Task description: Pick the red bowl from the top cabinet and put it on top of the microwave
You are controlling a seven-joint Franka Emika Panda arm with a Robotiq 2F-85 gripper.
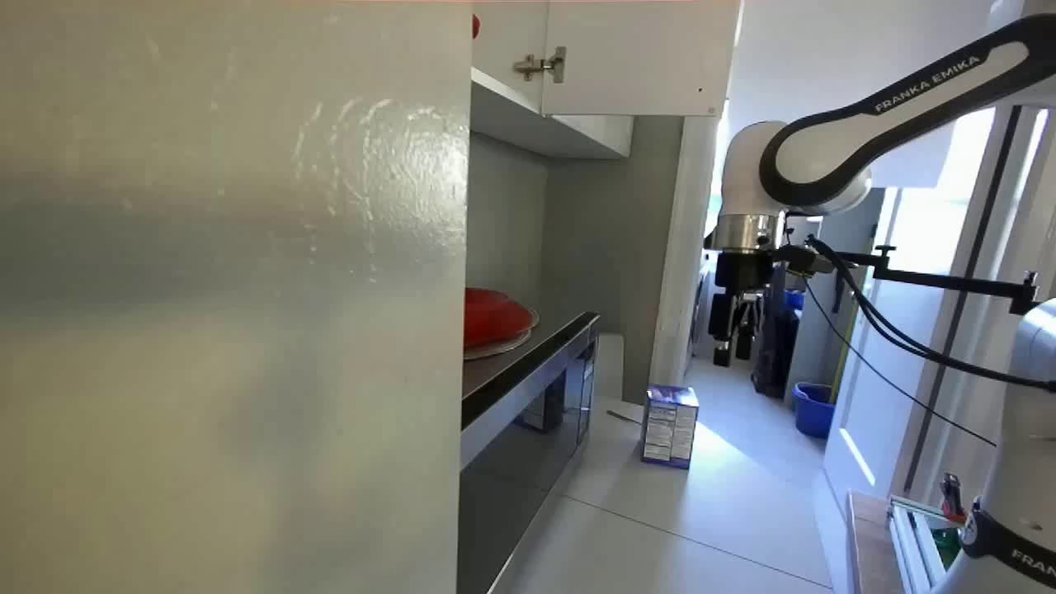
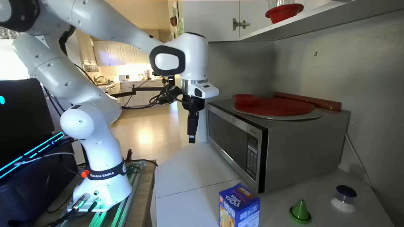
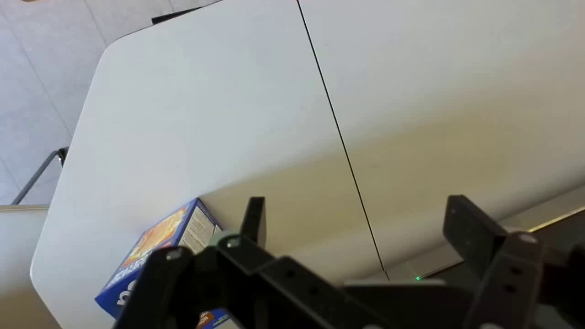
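The red bowl (image 2: 285, 12) sits on the shelf of the top cabinet (image 2: 296, 26) in an exterior view, with a clear glass thing in or behind it. Only a sliver of red (image 1: 475, 25) shows there in an exterior view, where a wall hides the rest. The cabinet door (image 1: 639, 58) stands open. The microwave (image 2: 303, 148) stands on the white counter below; its front (image 1: 524, 462) shows in an exterior view. My gripper (image 2: 192, 138) points down in front of the microwave, well below the bowl. In the wrist view the gripper (image 3: 356, 214) is open and empty.
A red bowl-like piece (image 2: 245, 99), a red disc (image 2: 284, 107) and a red roll (image 2: 311, 101) lie on the microwave. A blue box (image 2: 239, 206), a green cone (image 2: 300, 211) and a brush (image 2: 344, 198) stand on the counter (image 2: 195, 176).
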